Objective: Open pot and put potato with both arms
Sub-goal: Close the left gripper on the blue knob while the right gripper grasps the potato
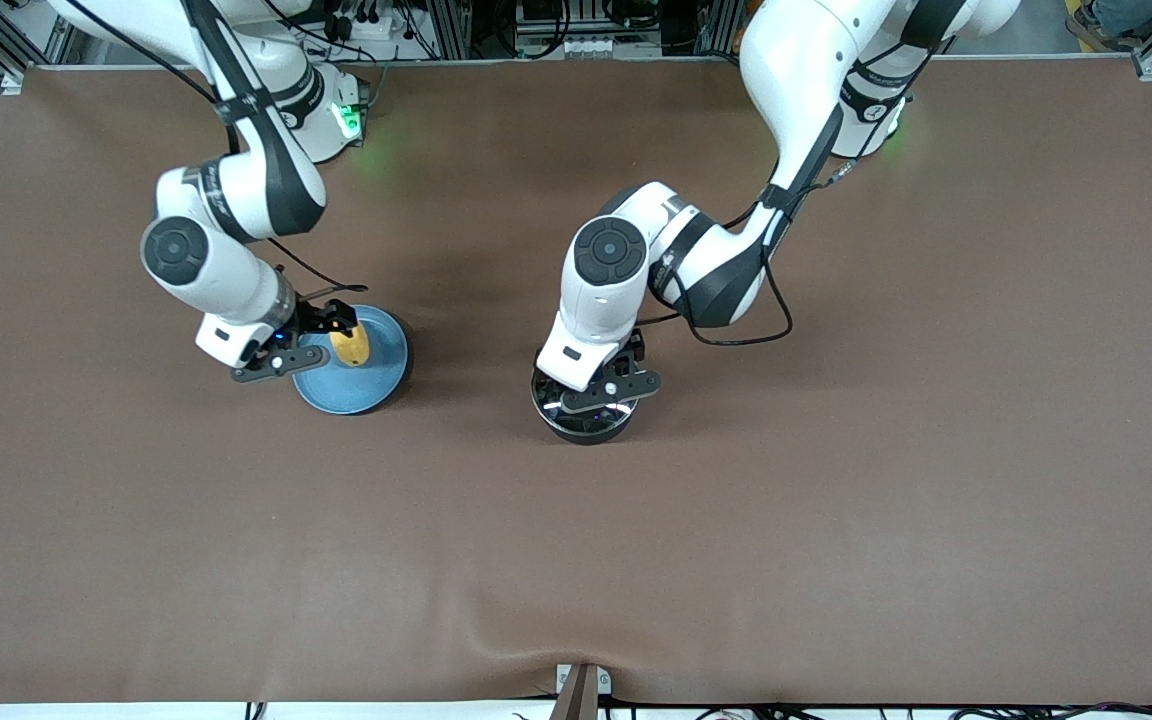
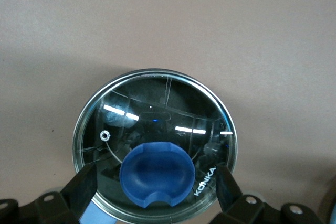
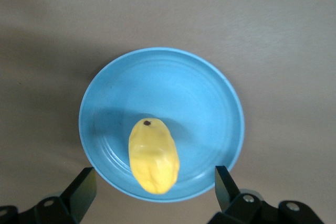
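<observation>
Two grippers low, fingers wide, holding nothing. Left gripper [image 2: 155, 192] over small black pot [image 1: 586, 420] on brown surface [image 1: 836, 500], fingers straddling blue knob [image 2: 157, 174] of clear glass lid [image 2: 155, 135]. Right gripper [image 3: 155, 190] over oval yellow potato [image 3: 153, 155] lying on flat light-blue plate [image 3: 199, 103], toward right arm's end.

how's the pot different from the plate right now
The pot is black and closed by a clear glass lid with a blue knob; the plate is light blue, flat and open.
The pot holds nothing visible through the lid; the plate carries the potato.
The open left gripper is over the pot; the open right gripper is over the plate.
Both are round and rest on the brown table.
</observation>
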Robot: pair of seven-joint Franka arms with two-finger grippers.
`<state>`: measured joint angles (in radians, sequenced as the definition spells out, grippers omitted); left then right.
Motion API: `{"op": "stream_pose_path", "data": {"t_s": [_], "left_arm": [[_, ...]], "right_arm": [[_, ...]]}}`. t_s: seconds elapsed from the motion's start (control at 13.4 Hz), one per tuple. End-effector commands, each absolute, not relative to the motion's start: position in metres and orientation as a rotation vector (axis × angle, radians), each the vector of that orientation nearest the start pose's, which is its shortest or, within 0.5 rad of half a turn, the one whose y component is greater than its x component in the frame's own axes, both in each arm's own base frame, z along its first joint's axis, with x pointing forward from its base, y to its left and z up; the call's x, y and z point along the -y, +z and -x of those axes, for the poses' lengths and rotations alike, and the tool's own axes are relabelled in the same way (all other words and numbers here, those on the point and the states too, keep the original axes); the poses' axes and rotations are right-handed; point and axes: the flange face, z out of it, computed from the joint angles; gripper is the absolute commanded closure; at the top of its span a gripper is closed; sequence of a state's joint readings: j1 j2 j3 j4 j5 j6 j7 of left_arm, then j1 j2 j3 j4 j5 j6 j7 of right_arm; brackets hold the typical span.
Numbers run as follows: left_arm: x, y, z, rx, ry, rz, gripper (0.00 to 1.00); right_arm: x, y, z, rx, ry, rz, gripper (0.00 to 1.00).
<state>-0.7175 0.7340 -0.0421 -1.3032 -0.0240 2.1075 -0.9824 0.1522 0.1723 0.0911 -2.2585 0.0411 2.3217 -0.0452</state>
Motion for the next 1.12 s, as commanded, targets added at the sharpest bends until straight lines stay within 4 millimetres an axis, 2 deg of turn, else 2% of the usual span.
{"op": "stream_pose_path", "data": {"t_s": [0.0, 0.15, 0.37, 0.52, 0.67, 0.82, 1.05], "left_arm": [[0.518, 0.305, -0.55, 0.412, -0.047, 3.199, 0.0], [0.52, 0.299, -0.548, 0.405, -0.038, 3.192, 0.0], [0.523, 0.295, -0.542, 0.385, -0.033, 3.185, 0.0], [0.524, 0.295, -0.541, 0.382, -0.029, 3.185, 0.17], [0.523, 0.295, -0.542, 0.385, -0.029, 3.185, 0.19], [0.523, 0.295, -0.541, 0.388, -0.024, 3.183, 0.33], [0.52, 0.299, -0.54, 0.397, 0.001, 3.169, 0.74]], "right_arm": [[-0.134, 0.255, -0.498, 0.399, 0.211, 3.068, 0.0], [-0.133, 0.238, -0.493, 0.407, 0.261, 3.064, 0.0], [-0.133, 0.225, -0.494, 0.404, 0.254, 3.063, 0.0], [-0.132, 0.211, -0.496, 0.4, 0.235, 3.064, 0.0], [-0.132, 0.204, -0.497, 0.401, 0.225, 3.063, 0.0], [-0.132, 0.201, -0.496, 0.405, 0.23, 3.062, 0.0], [-0.131, 0.191, -0.49, 0.403, 0.218, 3.063, 0.0]]}}
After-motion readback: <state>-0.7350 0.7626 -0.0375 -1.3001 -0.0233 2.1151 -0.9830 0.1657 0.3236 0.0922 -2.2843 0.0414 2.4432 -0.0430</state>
